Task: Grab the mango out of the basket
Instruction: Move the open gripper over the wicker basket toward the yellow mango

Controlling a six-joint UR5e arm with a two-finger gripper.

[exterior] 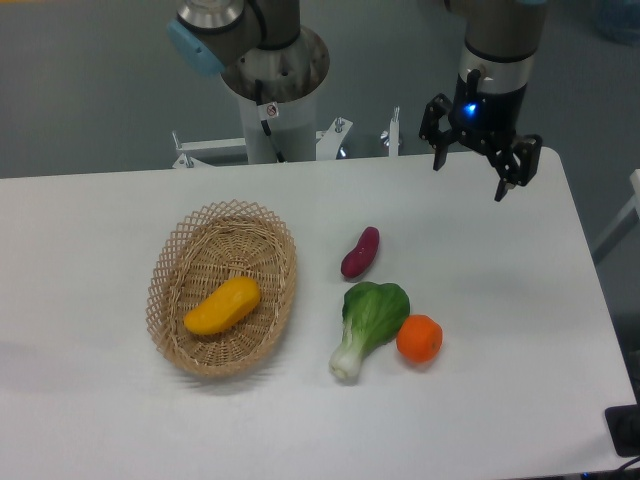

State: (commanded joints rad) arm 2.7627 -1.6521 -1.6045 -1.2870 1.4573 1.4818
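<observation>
The mango [222, 306] is a smooth yellow-orange fruit lying on its side inside the basket [178, 262], an oval tan wicker basket on the left half of the white table. My gripper [470, 177] hangs above the table's far right part, well away from the basket. Its two dark fingers are spread apart with nothing between them.
A purple sweet potato [360, 252] lies right of the basket. In front of it are a green bok choy [367, 312] and a round orange fruit [419, 338], touching each other. The robot's base column [272, 95] stands behind the table.
</observation>
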